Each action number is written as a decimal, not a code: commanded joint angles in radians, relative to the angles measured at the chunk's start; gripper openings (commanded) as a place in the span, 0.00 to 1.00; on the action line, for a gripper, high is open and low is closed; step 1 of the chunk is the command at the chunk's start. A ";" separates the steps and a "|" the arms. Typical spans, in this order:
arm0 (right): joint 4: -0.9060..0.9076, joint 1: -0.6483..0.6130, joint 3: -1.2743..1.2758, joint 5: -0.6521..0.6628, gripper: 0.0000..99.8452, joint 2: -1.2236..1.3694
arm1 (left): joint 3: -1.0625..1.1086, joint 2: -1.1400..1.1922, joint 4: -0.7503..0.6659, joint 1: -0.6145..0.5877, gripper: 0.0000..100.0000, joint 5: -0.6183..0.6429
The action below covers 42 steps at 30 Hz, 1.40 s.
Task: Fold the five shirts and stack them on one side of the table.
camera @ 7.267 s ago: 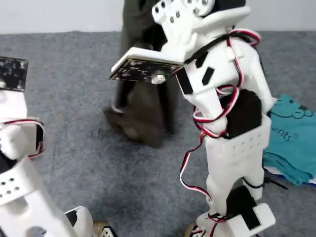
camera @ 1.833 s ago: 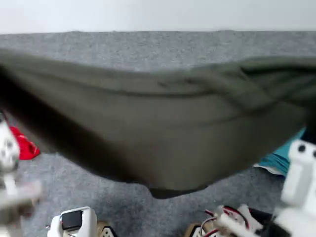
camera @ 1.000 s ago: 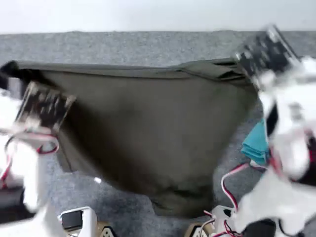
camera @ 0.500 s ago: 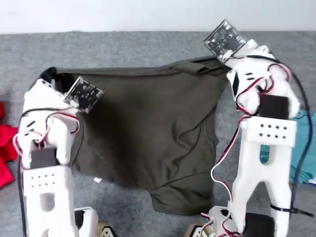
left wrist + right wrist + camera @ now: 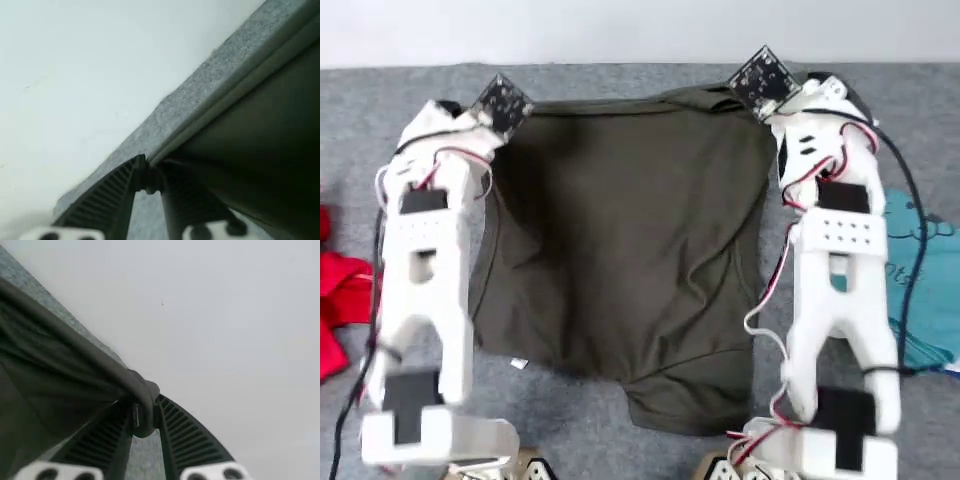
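Shirt olive, held open, wrinkled; left gripper, right gripper pinching far corners.

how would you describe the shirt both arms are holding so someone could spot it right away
On the grey table, look between the two white arms. The olive shirt is held open there, its far edge pinched by the left gripper and the right gripper. It is the dark, opened-out one in the middle; the red shirt and the teal shirt sit off at the sides.
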 commanded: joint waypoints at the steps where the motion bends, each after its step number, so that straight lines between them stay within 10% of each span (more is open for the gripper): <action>1: -0.068 0.036 -0.172 0.009 0.01 0.082 | -0.225 0.144 -0.025 -0.002 0.03 -0.011; 12: -0.047 0.027 -0.404 0.009 0.01 0.278 | -0.595 0.391 0.206 -0.006 0.03 -0.087; 42: 1.483 -0.022 -0.407 -0.071 0.01 0.041 | -0.613 0.351 1.280 -0.046 0.03 -0.129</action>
